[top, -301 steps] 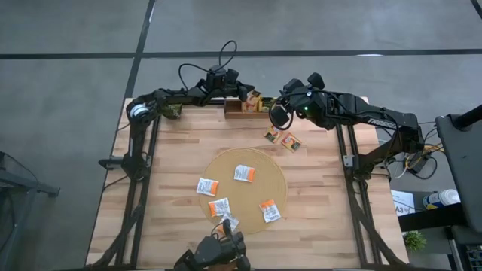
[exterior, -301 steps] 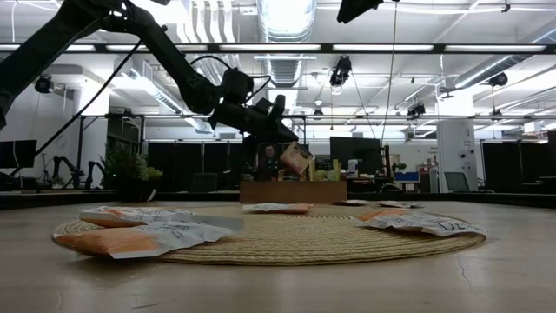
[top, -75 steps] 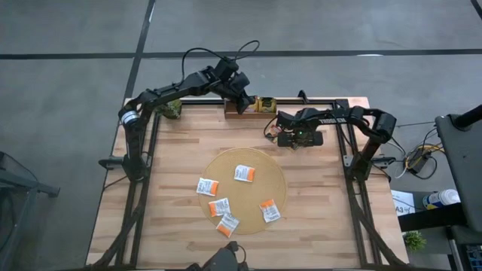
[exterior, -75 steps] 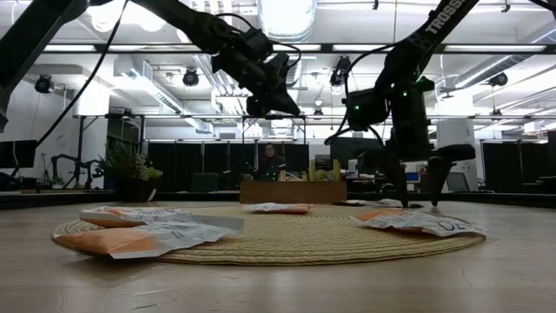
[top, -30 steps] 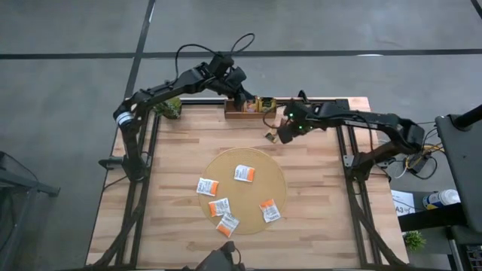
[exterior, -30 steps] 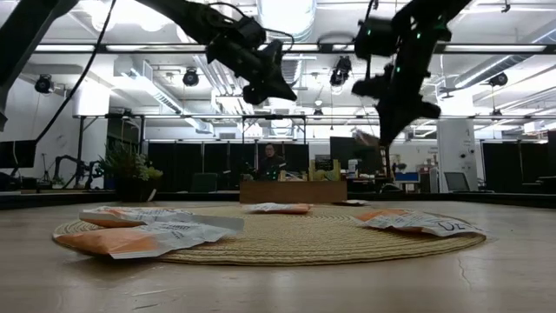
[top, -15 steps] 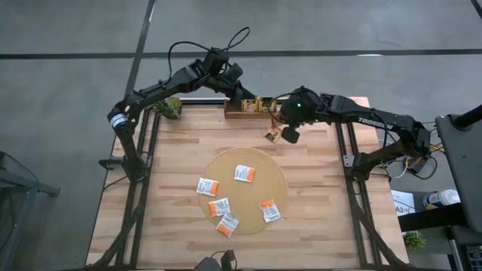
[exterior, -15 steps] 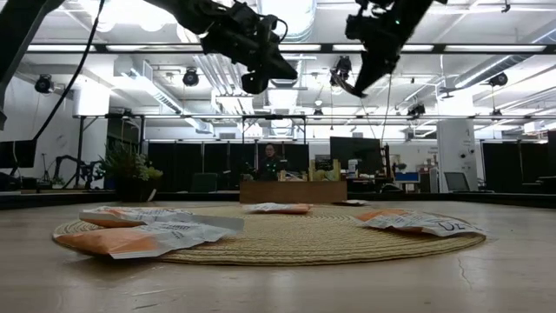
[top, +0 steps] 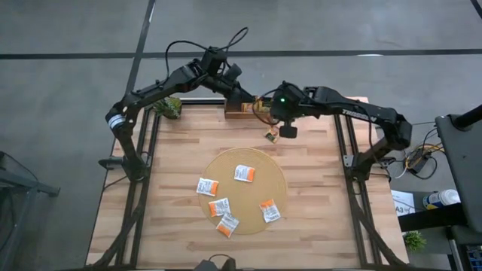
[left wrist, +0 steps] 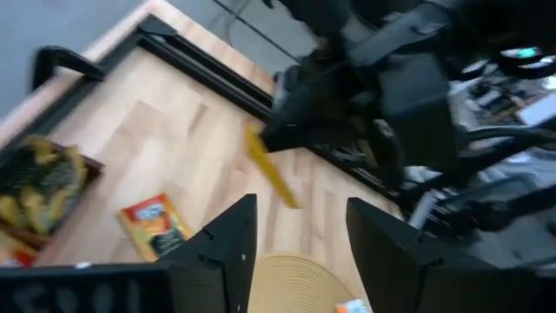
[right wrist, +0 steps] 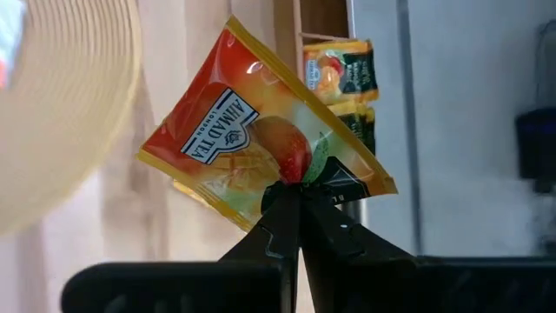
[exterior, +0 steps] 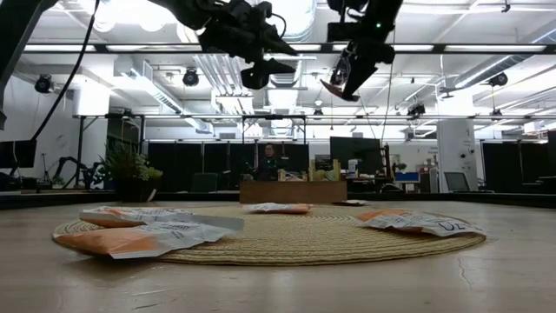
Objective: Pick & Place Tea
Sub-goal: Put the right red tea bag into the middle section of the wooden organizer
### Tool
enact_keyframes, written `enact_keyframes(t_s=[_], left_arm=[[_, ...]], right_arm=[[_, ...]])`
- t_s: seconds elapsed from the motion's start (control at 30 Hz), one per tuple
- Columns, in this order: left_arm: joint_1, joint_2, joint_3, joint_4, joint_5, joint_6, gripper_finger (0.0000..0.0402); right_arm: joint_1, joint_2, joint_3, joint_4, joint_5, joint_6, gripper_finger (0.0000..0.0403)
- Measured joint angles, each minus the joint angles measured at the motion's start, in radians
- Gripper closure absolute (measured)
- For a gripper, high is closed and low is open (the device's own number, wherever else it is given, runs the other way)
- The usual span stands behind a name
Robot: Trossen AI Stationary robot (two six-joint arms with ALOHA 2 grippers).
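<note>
My right gripper [right wrist: 298, 198] is shut on an orange tea sachet [right wrist: 261, 148], high above the table beside the tray's right end; in the low view the sachet [exterior: 337, 84] hangs at the gripper. My left gripper [left wrist: 300, 261] stands open and holds nothing, high over the wooden tray [top: 242, 108] at the far edge. The tray holds upright green-and-yellow sachets [left wrist: 39, 187]. One orange sachet [top: 273, 135] lies flat on the table next to the tray. Several sachets [top: 208, 186] lie flat on the round mat [top: 226, 162]. My right gripper pinches the orange sachet between its two fingertips at the middle of one edge [right wrist: 300, 176]. The fingers slant down from above. The sachet sticks out past the fingertips, tilted, and is lifted clear of the table and the tray.
A small green plant [top: 169, 108] stands at the far left corner. The two arms are close together above the tray. Bare wood lies to the left and right of the mat. A person sits in the room behind the table [exterior: 271, 161].
My right gripper has come down beside the tray and picked up the orange sachet, rolling its wrist; the sachet is lifted well clear of the table. My left gripper has opened above the tray and turned a little.
</note>
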Motion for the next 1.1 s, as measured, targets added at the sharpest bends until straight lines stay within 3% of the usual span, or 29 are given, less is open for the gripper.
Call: enact_keyframes(t_s=[0.33, 0.5, 1.1], left_arm=[[-0.039, -0.001, 0.000, -0.017, 0.019, -0.021, 0.0230], [-0.044, 0.000, 0.000, -0.017, -0.051, -0.139, 0.0230], [-0.060, 0.004, -0.001, -0.019, -0.074, -0.281, 0.0230]], right_arm=[[0.000, 0.090, 0.120, -0.001, 0.001, -0.109, 0.0395], [0.008, 0.107, 0.161, 0.000, 0.001, -0.151, 0.0395], [0.092, 0.107, 0.190, 0.006, 0.001, -0.242, 0.0395]])
